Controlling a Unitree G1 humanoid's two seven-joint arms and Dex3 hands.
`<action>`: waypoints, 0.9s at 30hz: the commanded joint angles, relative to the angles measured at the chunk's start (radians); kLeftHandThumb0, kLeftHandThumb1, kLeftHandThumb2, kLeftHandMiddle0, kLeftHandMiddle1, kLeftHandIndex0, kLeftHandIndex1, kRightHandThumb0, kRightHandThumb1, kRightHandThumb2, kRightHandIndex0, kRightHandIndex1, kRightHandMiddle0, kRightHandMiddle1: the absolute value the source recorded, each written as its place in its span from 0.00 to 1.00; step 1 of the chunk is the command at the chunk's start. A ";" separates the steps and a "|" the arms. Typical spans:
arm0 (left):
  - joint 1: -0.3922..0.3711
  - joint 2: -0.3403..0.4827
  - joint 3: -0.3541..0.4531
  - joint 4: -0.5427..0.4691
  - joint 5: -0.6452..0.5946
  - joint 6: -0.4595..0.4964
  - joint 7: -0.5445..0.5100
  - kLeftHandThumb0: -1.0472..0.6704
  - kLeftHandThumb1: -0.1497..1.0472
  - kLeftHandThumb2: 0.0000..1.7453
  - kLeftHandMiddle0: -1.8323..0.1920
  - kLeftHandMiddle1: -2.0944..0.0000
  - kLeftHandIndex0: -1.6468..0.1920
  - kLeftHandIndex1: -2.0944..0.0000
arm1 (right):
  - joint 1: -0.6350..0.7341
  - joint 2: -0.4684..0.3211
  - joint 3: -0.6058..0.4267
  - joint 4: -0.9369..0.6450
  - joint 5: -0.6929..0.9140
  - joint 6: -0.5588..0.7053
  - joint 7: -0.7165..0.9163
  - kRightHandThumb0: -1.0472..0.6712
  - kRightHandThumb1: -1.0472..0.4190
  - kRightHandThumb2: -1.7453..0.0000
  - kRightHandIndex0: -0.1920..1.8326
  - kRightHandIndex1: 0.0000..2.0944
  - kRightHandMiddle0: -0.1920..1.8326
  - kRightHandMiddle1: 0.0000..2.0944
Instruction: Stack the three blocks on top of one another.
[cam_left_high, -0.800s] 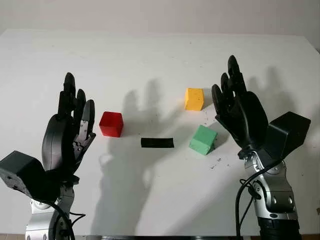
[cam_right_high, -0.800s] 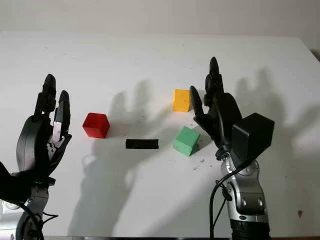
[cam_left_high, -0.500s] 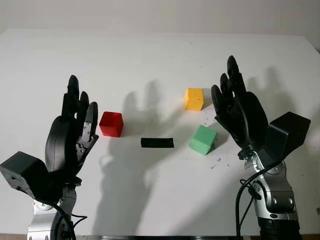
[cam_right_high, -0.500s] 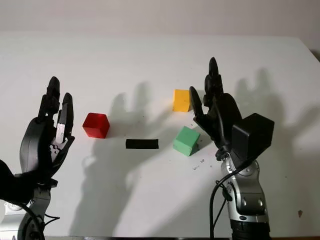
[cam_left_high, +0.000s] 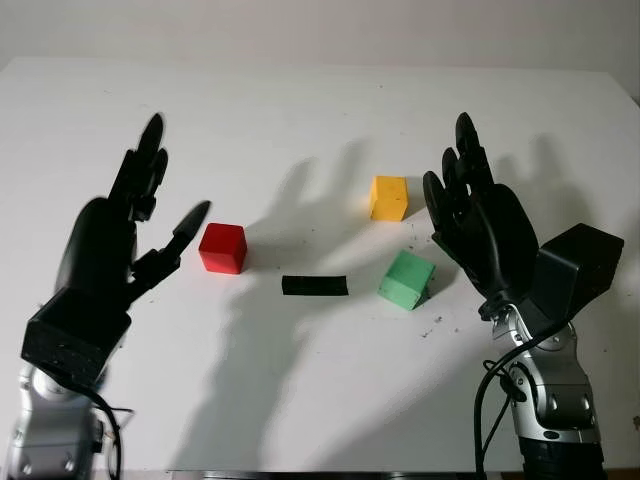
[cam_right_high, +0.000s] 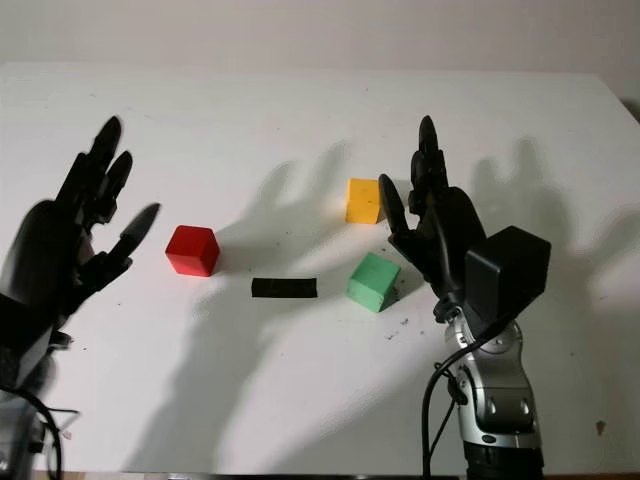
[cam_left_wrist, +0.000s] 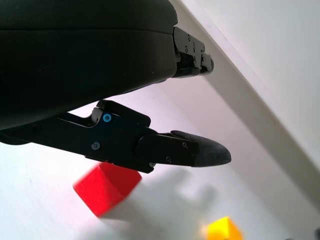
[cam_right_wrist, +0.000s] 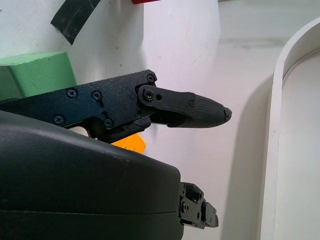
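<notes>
Cubes matte, apart: red block (cam_left_high: 222, 248), yellow block (cam_left_high: 388, 197), green block (cam_left_high: 406, 279); both hands' fingers wide.

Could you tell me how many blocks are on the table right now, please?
3. The red block sits left of the black tape strip, the green block right of it, and the yellow block behind the green one. All lie apart, none stacked.

On your worktop (cam_left_high: 300, 130) three blocks sit apart. The left block (cam_left_high: 222, 248) lies just right of your open left hand (cam_left_high: 110, 245). A tape strip (cam_left_high: 315, 285) lies between it and the near right block (cam_left_high: 406, 279). The far right block (cam_left_high: 388, 198) sits behind that one. Your open right hand (cam_left_high: 480, 225) stands just right of both.
</notes>
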 joint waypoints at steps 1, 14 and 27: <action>-0.049 0.106 0.014 -0.014 0.023 0.032 -0.077 0.22 0.96 0.04 0.85 0.99 0.77 0.95 | -0.003 -0.007 -0.010 -0.023 0.012 -0.003 0.003 0.26 0.00 0.69 0.00 0.00 0.00 0.00; -0.412 0.369 -0.224 0.197 0.112 0.071 -0.465 0.20 0.85 0.02 0.91 0.98 0.73 0.96 | -0.024 -0.014 -0.018 -0.009 0.024 -0.028 0.009 0.28 0.00 0.68 0.00 0.00 0.00 0.00; -0.436 0.322 -0.341 0.327 0.254 -0.076 -0.392 0.18 0.85 0.03 0.92 0.98 0.71 0.97 | -0.016 -0.009 -0.013 -0.026 0.014 -0.013 -0.006 0.29 0.00 0.68 0.00 0.00 0.00 0.00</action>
